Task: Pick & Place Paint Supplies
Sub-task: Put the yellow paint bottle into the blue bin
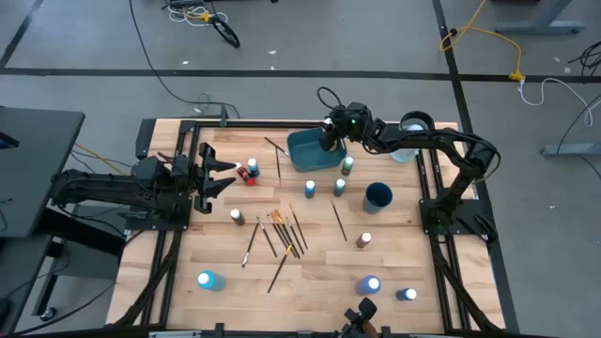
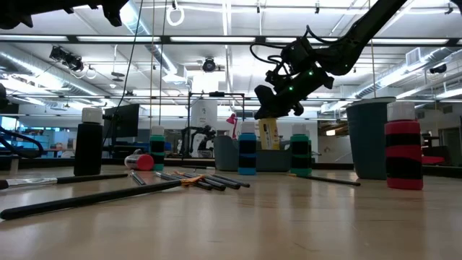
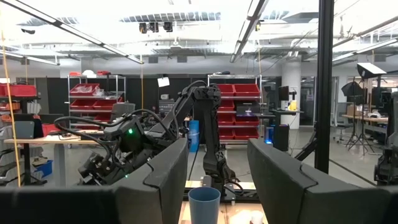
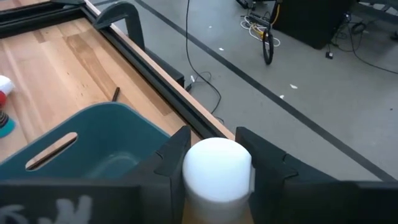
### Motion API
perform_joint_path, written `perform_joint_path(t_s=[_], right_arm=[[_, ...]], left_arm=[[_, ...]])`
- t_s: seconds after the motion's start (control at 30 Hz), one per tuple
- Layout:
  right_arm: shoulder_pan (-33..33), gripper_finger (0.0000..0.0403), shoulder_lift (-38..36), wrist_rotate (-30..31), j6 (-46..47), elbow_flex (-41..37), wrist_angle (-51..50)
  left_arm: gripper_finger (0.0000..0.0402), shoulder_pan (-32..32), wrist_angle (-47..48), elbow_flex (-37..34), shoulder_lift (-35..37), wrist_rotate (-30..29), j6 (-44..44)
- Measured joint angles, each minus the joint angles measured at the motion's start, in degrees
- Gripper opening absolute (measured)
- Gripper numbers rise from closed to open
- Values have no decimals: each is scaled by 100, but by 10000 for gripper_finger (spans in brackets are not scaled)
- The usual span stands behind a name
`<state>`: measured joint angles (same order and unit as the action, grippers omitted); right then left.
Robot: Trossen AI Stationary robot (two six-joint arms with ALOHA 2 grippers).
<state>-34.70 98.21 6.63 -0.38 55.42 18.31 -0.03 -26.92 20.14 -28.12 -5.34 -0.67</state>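
Note:
My right gripper (image 1: 329, 137) hangs over the far end of the teal bin (image 1: 315, 151), shut on a small paint bottle with a white cap (image 4: 217, 168) and a yellowish body (image 2: 268, 134). The bottle hangs above the bin, clear of it. More paint bottles stand on their bases on the table: green (image 1: 347, 165), blue (image 1: 310, 189), brown (image 1: 238, 217) and red (image 1: 252, 170). Thin brushes (image 1: 285, 234) lie flat in a loose bunch at the middle. My left gripper (image 1: 225, 176) waits open at the table's left side, raised and touching nothing. My right gripper pinches the bottle at its white cap (image 4: 205, 163), one finger on each side of the cap. The fingers slant down from the table's right. The bottle hangs upright below the fingers (image 2: 278, 108), lifted clear above the bin.
A dark blue cup (image 1: 377, 196) stands right of the middle. More bottles stand near the front edge (image 1: 208, 280) (image 1: 371, 284) (image 1: 407, 295). Two brushes lie left of the bin. The table frame's black rails (image 1: 432, 188) run along both sides.

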Motion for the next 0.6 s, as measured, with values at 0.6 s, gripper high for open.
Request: perform_joint_path(t_s=[0.6], right_arm=[[2,192,-1,7,-194,0,12]], left_arm=[[175,1,55,-2,0,3,2]])
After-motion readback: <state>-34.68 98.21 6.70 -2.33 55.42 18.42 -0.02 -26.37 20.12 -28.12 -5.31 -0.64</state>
